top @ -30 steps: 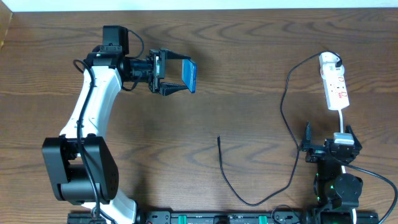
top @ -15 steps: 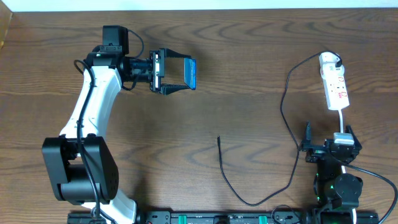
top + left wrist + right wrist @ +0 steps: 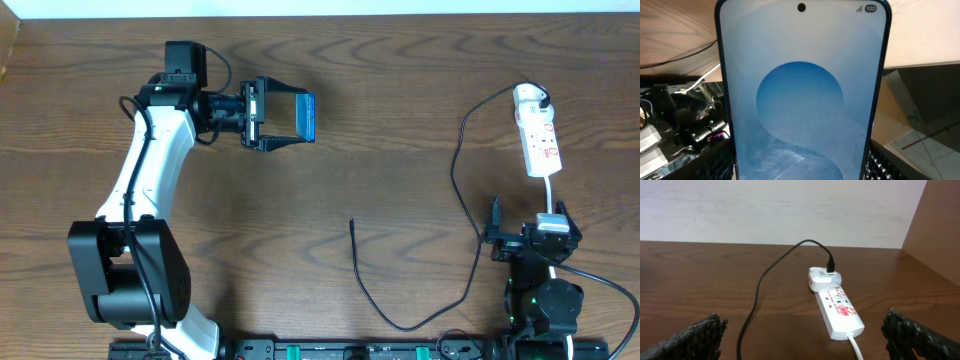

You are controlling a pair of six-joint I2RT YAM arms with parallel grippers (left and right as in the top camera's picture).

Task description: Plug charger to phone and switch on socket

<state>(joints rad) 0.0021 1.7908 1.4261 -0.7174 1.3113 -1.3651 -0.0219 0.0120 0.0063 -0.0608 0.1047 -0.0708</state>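
My left gripper (image 3: 290, 119) is shut on the phone (image 3: 307, 117) and holds it on edge above the table's back left. In the left wrist view the phone's lit blue screen (image 3: 800, 100) fills the frame, with a dark finger (image 3: 715, 165) at each lower corner. The charger's thin black cable (image 3: 358, 270) lies loose, its plug tip (image 3: 351, 222) at mid-table and its other end in a white adapter (image 3: 528, 97) on the socket (image 3: 537, 135). My right gripper (image 3: 528, 222) stands open just in front of the socket (image 3: 840, 311), wide apart with nothing between its fingers (image 3: 695, 337).
The socket's white cord (image 3: 856, 347) runs toward my right gripper. A black rail of electronics (image 3: 350, 350) lines the front edge. The left arm's base (image 3: 234, 353) stands at the front left. A wooden side panel (image 3: 940, 230) rises on the right.
The left gripper has turned slightly with the phone, which now sits a little higher and straighter. The right arm, cable and socket have not moved.
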